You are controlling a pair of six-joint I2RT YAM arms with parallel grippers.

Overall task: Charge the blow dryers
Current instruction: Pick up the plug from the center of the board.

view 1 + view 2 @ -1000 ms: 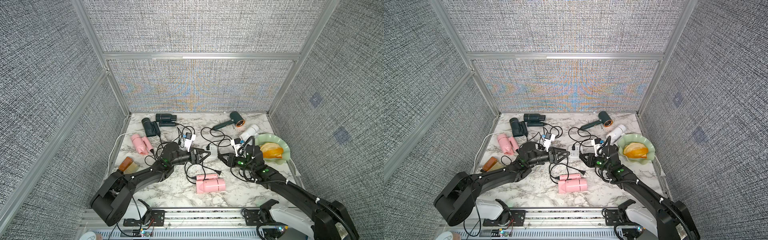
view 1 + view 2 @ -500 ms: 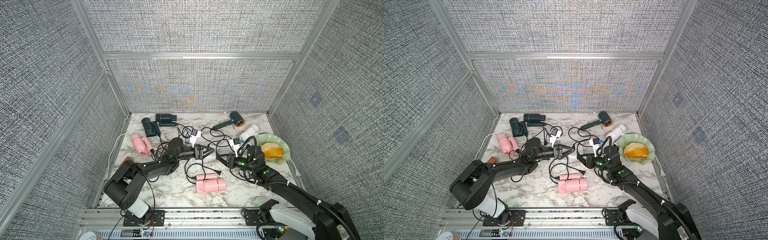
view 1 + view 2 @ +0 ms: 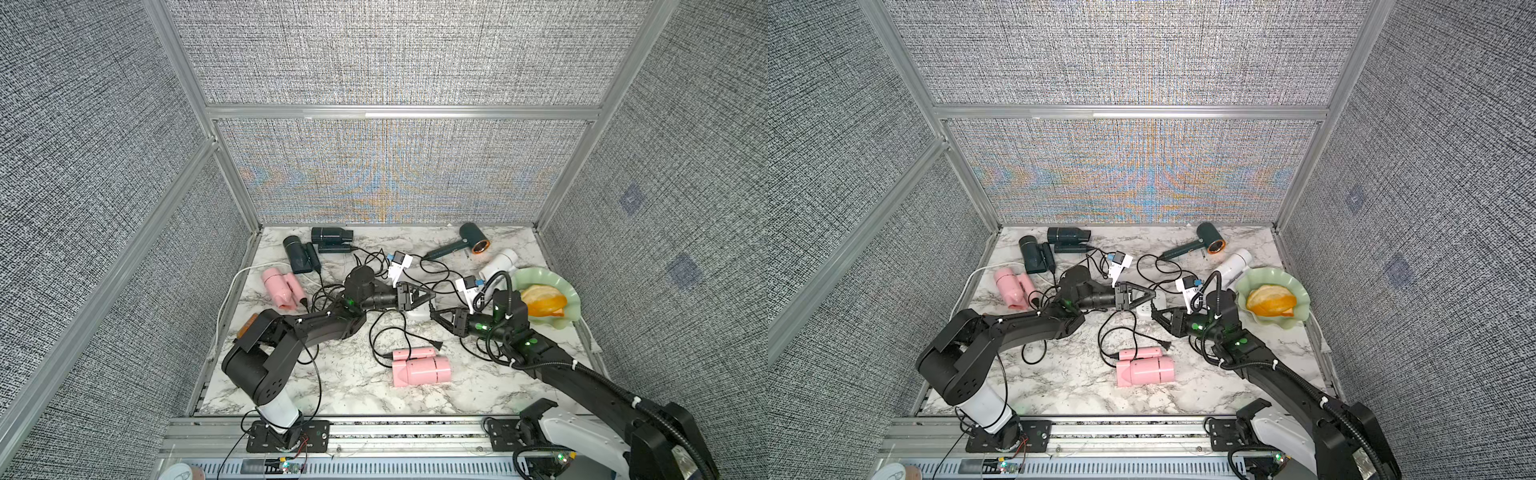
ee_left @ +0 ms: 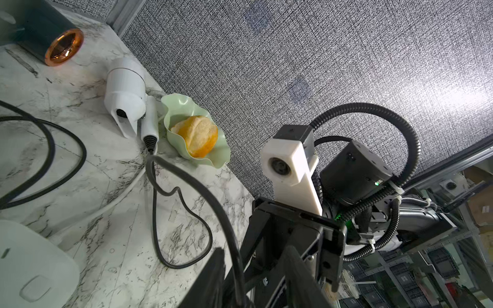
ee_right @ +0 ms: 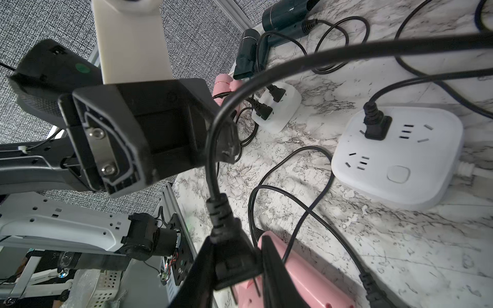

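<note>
My right gripper (image 5: 236, 256) is shut on a black plug (image 5: 232, 266), prongs bare, held above the near pink blow dryer (image 3: 419, 365). The plug's cord (image 4: 186, 184) comes from the white blow dryer (image 3: 500, 262) and passes between the fingers of my left gripper (image 4: 256, 250), whose jaws stand narrowed around it with a gap still showing. In both top views the two gripper tips (image 3: 432, 296) (image 3: 433, 316) nearly meet over a white power strip (image 3: 1144, 308). Further blow dryers: two dark teal (image 3: 330, 235) (image 3: 299, 254), one pink (image 3: 278, 286), one copper-ringed green (image 3: 473, 237).
The power strip (image 5: 394, 160) has one plug in it; a second strip (image 5: 277, 109) holds two. Loose black cords loop across the marble. A green scalloped dish (image 3: 524, 277) with orange fruit sits at the right edge. An amber bottle (image 3: 248, 326) shows behind my left arm.
My left arm reached right toward the right gripper, and its jaws narrowed from wide open around the cord. The right gripper kept its plug and barely moved.
</note>
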